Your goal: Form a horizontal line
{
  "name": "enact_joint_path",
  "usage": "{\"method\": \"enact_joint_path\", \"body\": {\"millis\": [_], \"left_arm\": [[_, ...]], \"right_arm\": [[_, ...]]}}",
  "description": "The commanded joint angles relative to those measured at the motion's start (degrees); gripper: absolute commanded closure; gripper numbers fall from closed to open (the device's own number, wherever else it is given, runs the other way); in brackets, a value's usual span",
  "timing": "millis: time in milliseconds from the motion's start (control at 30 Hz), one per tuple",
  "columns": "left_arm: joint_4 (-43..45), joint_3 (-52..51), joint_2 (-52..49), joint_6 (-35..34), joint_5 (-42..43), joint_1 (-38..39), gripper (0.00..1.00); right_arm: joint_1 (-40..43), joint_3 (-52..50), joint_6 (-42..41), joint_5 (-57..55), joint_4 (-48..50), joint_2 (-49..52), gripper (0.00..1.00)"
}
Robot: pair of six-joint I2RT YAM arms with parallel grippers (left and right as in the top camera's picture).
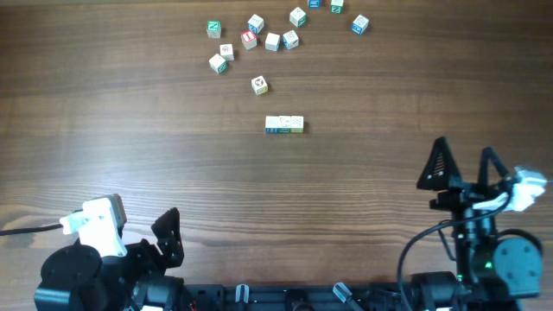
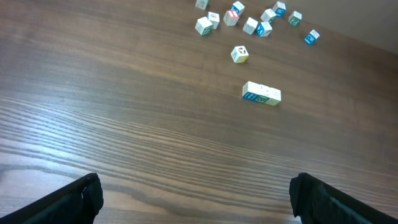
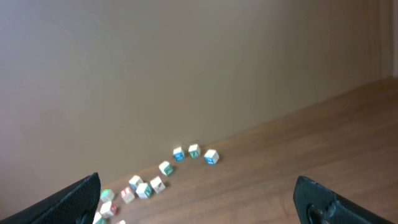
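Observation:
The horizontal line (image 1: 284, 125) is a short row of three pale letter cubes, edge to edge, lying near the middle of the wooden table; in the left wrist view the line (image 2: 261, 94) shows blue and green marks on its near faces. My left gripper (image 1: 168, 235) sits at the table's near left edge, far from the row, open and empty (image 2: 198, 205). My right gripper (image 1: 467, 168) is raised at the near right, tilted up toward the wall, also open with nothing between its fingers (image 3: 199, 208). The row is out of the right wrist view.
Several loose letter cubes (image 1: 272, 30) are scattered in an arc along the far side of the table, also seen as loose cubes (image 3: 155, 180) below a plain wall. One single cube (image 1: 259, 84) lies between that cluster and the row.

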State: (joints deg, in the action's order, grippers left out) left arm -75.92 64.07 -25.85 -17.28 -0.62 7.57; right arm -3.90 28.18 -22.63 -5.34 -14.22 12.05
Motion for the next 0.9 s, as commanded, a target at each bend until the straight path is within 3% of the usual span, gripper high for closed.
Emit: {"method": "enact_joint_path", "body": {"millis": [0,233,400,567,867], "left_arm": [[0.17,0.00,0.09,-0.09,-0.52,0.31,0.00],[0.17,0.00,0.09,-0.09,-0.52,0.31,0.00],[0.17,0.00,0.09,-0.09,-0.52,0.31,0.00],[0.17,0.00,0.09,-0.09,-0.52,0.31,0.00],[0.17,0.00,0.09,-0.09,-0.52,0.31,0.00]], "right_arm": [[0.28,-7.21,1.64,1.53,6.14,-5.79,0.00],[0.28,-18.29,0.50,0.63,14.34,-11.85,0.00],[0.28,-23.87,-7.45,-5.31,15.43,-11.87,0.00],[0.28,-27.89,-8.44,-5.79,16.57,-11.87,0.00],[1.31,-27.89,-0.11,-4.94,15.47,-11.87,0.00]]}}
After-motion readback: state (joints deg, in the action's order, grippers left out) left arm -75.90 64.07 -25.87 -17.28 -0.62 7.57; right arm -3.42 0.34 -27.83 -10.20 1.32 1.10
